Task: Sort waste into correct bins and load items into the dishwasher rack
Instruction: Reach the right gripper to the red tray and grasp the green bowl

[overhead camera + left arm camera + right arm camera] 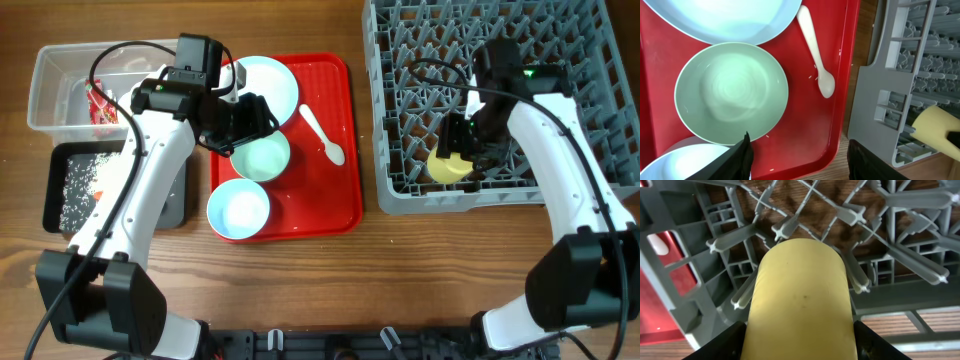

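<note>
Overhead view: grey dishwasher rack (pixel 400 190) sits at the far right corner of the table (pixel 450 270). The right pincer (pixel 462 148) is inside the rack's near left part, clamped on the small yellow cup (pixel 448 168). Right wrist view: cup (pixel 802 295) fills the gap between both fingers (pixel 725 347) and lies tilted among upright pegs. Cannot tell if it touches the rack floor.

Red tray (pixel 345 130) is mid table, just left of the rack. On it:
- pale blue plate (pixel 272 85) at the far side
- pale green bowl (pixel 262 155) just nearer
- light blue bowl (pixel 238 208) at the near left part
- white spoon (pixel 325 135) right of the bowls, apart from them

Left pincer (pixel 248 118) hovers over the far left rim of the green bowl. Left wrist view: fingers (pixel 740 160) spread wide with nothing between them. The green bowl (pixel 732 92) is empty, with the spoon (pixel 815 55) beside it and a few loose grains on the tray (pixel 840 100).

Clear tub (pixel 50 90) is at the far left corner with a red wrapper (pixel 100 105) inside. Black tray (pixel 55 190) is just nearer along the left edge, with rice grains (pixel 85 185) scattered in it.
</note>
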`<state>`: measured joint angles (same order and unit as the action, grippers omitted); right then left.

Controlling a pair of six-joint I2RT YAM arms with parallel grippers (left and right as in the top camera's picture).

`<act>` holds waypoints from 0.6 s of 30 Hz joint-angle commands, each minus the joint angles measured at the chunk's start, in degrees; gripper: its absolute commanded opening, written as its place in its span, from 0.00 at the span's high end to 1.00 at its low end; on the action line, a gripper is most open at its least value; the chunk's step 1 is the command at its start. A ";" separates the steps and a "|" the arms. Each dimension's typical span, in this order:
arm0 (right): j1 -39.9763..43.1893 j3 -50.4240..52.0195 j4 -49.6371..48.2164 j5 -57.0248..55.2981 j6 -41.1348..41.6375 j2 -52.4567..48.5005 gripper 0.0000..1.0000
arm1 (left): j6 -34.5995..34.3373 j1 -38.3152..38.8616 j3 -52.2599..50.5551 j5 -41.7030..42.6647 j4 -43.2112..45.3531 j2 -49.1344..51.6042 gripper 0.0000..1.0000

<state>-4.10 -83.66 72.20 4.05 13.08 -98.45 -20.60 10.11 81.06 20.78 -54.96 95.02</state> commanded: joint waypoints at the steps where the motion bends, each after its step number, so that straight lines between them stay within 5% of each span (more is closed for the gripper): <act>1: -0.24 -0.66 -1.44 0.52 -1.99 -1.97 0.37 | 0.90 -0.26 0.28 -0.98 -0.11 -0.52 0.36; 5: -0.24 -0.94 -3.61 2.78 -2.60 -2.10 0.15 | 0.90 -0.26 0.28 -0.98 -0.17 -0.52 0.34; 13: -1.14 -15.37 -0.96 11.67 -4.11 -2.01 0.16 | 0.87 -0.26 0.28 -1.40 -0.13 -0.52 0.30; 18: -8.52 -16.50 -5.92 17.51 -1.66 -2.54 0.18 | 0.24 -0.48 0.28 -3.87 0.22 -0.55 0.33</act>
<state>-8.38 -99.29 68.12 16.82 10.17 -100.29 -20.43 10.11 81.06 19.55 -55.09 95.02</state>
